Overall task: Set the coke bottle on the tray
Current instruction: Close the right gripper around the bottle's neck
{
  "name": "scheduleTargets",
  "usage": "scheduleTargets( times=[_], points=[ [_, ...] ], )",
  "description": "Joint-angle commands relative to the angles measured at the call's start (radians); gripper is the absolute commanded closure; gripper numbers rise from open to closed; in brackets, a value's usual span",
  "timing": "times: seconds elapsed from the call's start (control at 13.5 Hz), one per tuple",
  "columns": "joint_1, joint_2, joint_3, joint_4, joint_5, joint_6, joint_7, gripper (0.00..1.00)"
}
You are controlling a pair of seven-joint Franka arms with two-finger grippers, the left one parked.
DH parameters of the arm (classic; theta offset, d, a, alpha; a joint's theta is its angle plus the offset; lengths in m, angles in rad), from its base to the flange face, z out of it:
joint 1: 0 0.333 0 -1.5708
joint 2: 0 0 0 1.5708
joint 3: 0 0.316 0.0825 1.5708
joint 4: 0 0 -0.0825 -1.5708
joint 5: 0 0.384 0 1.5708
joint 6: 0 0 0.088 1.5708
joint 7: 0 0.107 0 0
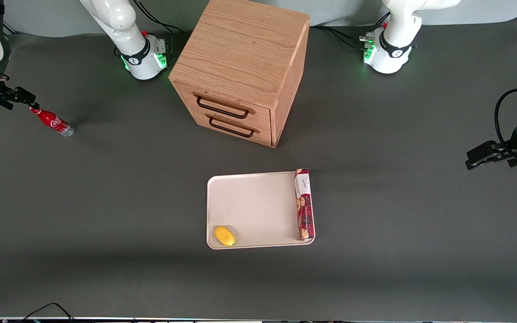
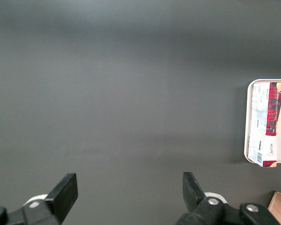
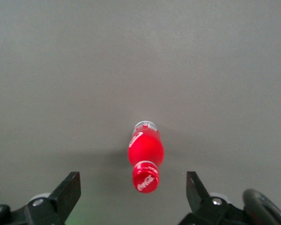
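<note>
Front view overlooks the table (image 1: 106, 215); wrist views (both) face straight down.

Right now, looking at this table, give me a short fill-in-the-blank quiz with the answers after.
1. The gripper hangs above the bottle with its fingers ____.
2. The bottle stands on the ____, not on the tray.
3. The small yellow object lies on the ____.
4. The cabinet has ____ drawer handles.

Missing words: open; table; tray; two
</note>
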Motion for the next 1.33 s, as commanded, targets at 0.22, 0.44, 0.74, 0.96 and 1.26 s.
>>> scheduleTargets(
  times=[0.22,0.44,0.74,0.96,1.26],
  points=[
    [-0.075,0.075,0.01,-0.022,0.077,0.079,-0.153,0.0],
    [-0.075,0.111,0.012,-0.018,0.089,0.123,-0.155,0.0],
    [-0.075,0.138,0.012,-0.022,0.091,0.146,-0.155,0.0],
    [-0.075,0.141,0.012,-0.024,0.106,0.137,-0.152,0.02],
    [-0.077,0.141,0.012,-0.028,0.106,0.137,-0.152,0.02]
  ],
)
